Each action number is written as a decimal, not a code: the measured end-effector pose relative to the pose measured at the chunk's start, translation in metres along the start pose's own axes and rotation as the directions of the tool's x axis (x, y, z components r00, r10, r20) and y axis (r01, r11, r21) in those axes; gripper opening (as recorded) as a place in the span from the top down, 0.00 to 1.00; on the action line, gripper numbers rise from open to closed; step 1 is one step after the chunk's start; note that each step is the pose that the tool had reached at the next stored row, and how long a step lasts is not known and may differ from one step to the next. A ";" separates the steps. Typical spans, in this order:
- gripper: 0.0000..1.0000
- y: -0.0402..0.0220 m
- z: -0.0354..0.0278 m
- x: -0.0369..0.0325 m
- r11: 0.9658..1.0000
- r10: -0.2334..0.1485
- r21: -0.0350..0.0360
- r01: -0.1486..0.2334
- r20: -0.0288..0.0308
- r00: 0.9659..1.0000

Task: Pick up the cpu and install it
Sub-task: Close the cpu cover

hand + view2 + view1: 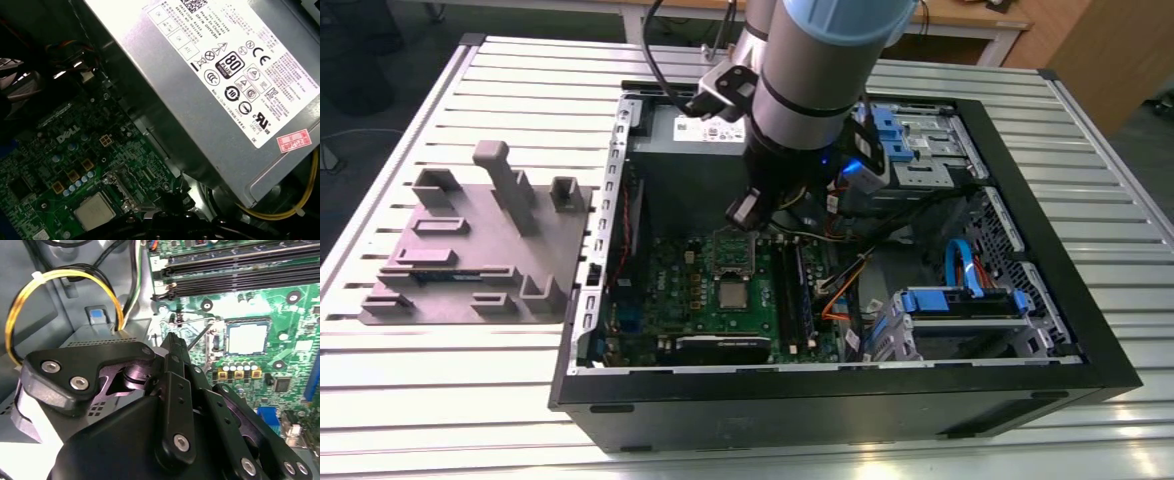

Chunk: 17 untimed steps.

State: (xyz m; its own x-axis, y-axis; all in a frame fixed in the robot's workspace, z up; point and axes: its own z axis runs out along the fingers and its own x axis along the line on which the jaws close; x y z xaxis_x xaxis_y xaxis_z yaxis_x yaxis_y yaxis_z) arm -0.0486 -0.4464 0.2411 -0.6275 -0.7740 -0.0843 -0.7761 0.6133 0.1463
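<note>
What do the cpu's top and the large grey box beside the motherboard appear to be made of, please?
The cpu top looks like matte silver-grey metal, glaring almost white in the second wrist view. The large grey box looks like sheet metal, with a smooth satin sheen and folded edges, under a white label.

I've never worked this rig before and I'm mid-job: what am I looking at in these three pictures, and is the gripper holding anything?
The exterior view shows one robot arm reaching into an open computer case on a slatted metal table; a grey parts fixture lies at the exterior view's left. The other two pictures come from cameras on the arm's wrist. The gripper hangs above the green motherboard. The cpu sits in its socket, not in the gripper. The grey labelled box is the power supply.
</note>
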 end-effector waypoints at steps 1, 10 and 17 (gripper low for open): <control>0.90 -0.0001 -0.0001 0.0005 1.000 -0.002 0.003 0.002 -0.005 1.000; 0.90 -0.0031 -0.0014 0.0110 1.000 -0.018 0.004 0.018 -0.010 1.000; 0.90 -0.0080 -0.0028 0.0184 1.000 -0.027 0.003 0.027 -0.011 1.000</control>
State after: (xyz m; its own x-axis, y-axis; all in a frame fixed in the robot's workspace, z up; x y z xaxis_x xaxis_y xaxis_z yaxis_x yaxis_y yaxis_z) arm -0.0538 -0.4660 0.2412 -0.6060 -0.7917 -0.0775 -0.7927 0.5930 0.1410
